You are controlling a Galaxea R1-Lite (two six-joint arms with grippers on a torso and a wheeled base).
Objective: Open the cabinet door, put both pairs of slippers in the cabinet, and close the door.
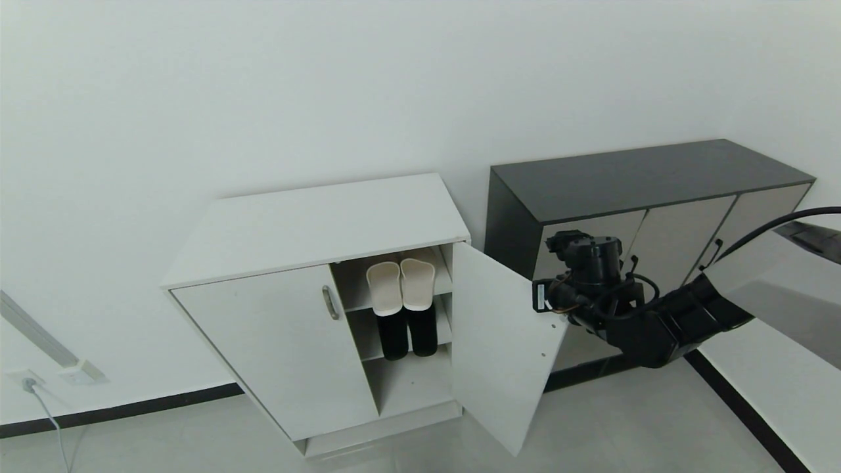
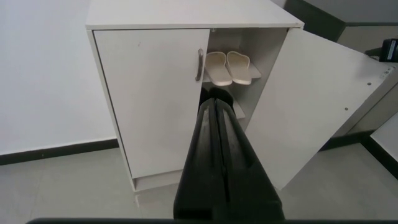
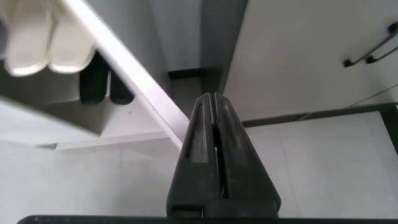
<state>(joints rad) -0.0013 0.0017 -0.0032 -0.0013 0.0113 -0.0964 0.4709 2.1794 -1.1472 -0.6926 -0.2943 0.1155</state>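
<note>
The white cabinet (image 1: pixel 315 223) has its right door (image 1: pixel 499 341) swung open and its left door (image 2: pixel 155 93) closed. Inside, a white pair of slippers (image 1: pixel 401 286) rests on the upper shelf and a black pair (image 1: pixel 407 332) stands on the shelf below. My right gripper (image 3: pixel 214 102) is shut on nothing, close to the open door's free edge (image 3: pixel 130 74), on its outer side. The right arm (image 1: pixel 611 302) shows behind that door. My left gripper (image 2: pixel 214 106) is shut and empty, in front of the opening, with the white slippers (image 2: pixel 233 66) beyond it.
A dark-topped cabinet (image 1: pixel 644 177) with grey doors and bar handles (image 3: pixel 370 56) stands just right of the white one, behind my right arm. A wall outlet with a cable (image 1: pixel 26 381) is at the far left. Grey floor lies in front.
</note>
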